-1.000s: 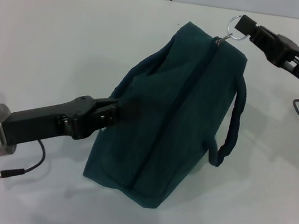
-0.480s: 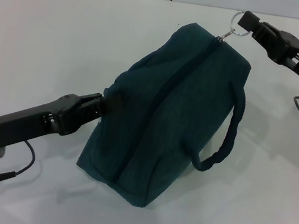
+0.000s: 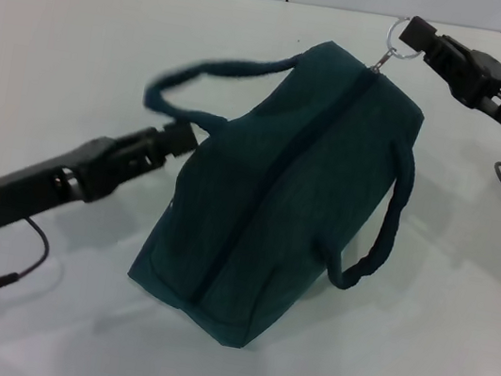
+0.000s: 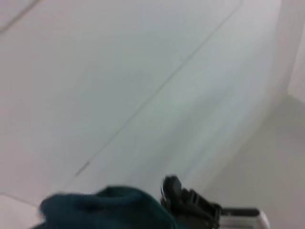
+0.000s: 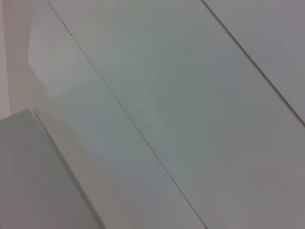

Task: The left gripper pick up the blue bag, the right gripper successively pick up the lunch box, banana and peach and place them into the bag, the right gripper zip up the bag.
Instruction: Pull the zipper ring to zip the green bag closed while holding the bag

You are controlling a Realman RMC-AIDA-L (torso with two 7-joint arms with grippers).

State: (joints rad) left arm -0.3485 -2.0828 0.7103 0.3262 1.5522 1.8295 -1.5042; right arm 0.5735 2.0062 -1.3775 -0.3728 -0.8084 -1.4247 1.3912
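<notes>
- blue bag (image 3: 278, 192) is being kept zipped, lying on the white table (image 3: 82, 47)
- ring zipper pull (image 3: 399, 35) is being pinched by right gripper (image 3: 415, 38) — far end
- left gripper (image 3: 178, 136) is sitting beside the bag's left handle (image 3: 212, 72) — finger state can't be told

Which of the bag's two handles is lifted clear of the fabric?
The handle on the left gripper's side arcs above the blue bag; the other handle hangs down its opposite side.

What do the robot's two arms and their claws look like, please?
Both arms are black and boxy, ending in black two-fingered claws. The left claw sits on an arm with a silver cylindrical wrist and a thin black cable looping beneath. The right claw has a small white label with dark characters and a grey cable behind it.
</notes>
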